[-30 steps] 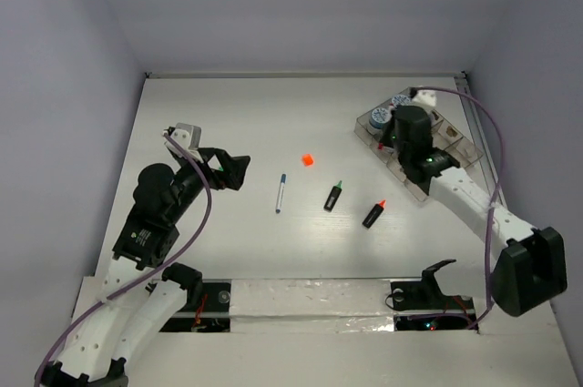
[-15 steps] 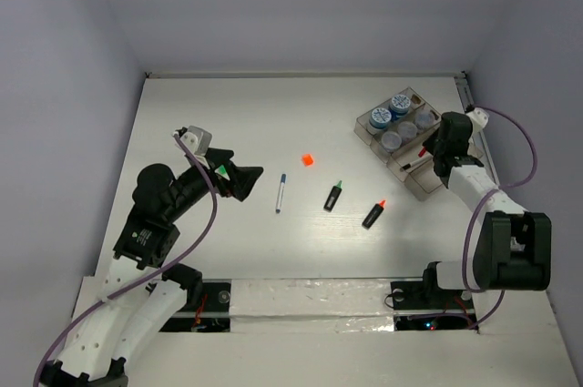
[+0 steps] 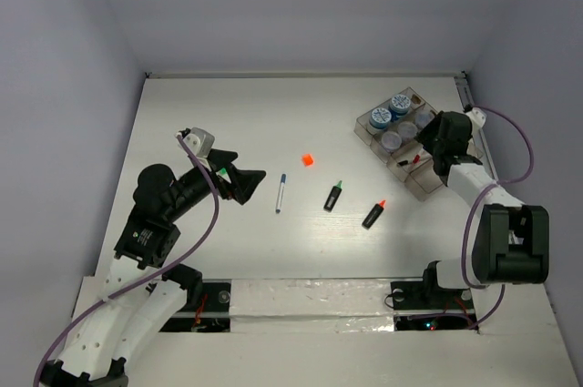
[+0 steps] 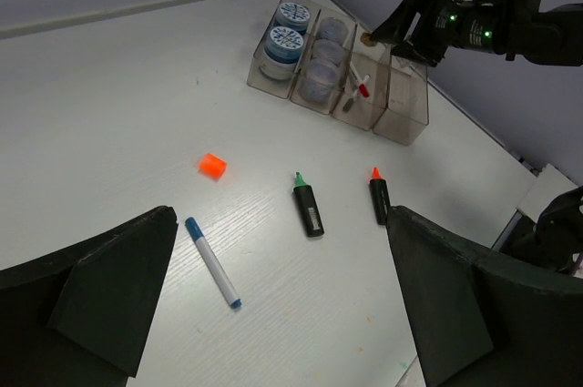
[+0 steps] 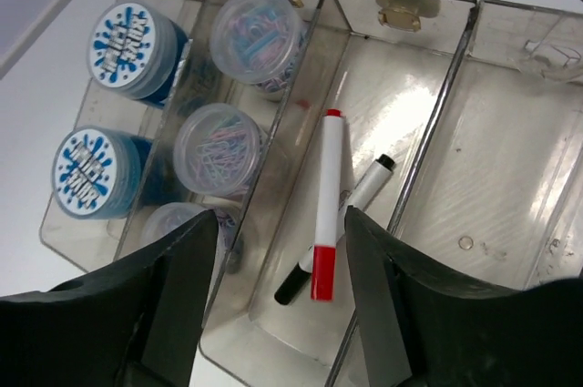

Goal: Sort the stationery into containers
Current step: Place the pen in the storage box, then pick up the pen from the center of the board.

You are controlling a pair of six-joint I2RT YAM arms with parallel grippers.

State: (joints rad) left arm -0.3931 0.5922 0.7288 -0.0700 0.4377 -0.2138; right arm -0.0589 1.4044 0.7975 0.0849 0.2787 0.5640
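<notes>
The clear tray (image 3: 435, 179) sits at the back right, with round pots (image 5: 126, 36) in its left compartments. My right gripper (image 5: 278, 216) hangs open just above its middle compartment, where a red-capped pen (image 5: 328, 187) lies across a black-capped pen (image 5: 368, 185). Nothing is between the fingers. On the table lie a blue-capped pen (image 3: 281, 193), an orange cube (image 3: 308, 159), a green-tipped highlighter (image 3: 333, 196) and an orange-tipped highlighter (image 3: 373, 214). My left gripper (image 3: 244, 183) is wide open and empty, just left of the blue-capped pen (image 4: 211, 261).
The tray's rightmost compartment (image 5: 492, 159) holds nothing. Grey walls close in the white table at the back and both sides. A taped strip (image 3: 310, 300) runs along the near edge between the arm bases.
My right gripper has opened, and the red-capped pen now lies in the tray's middle compartment. My left gripper has crept right toward the blue-capped pen.
</notes>
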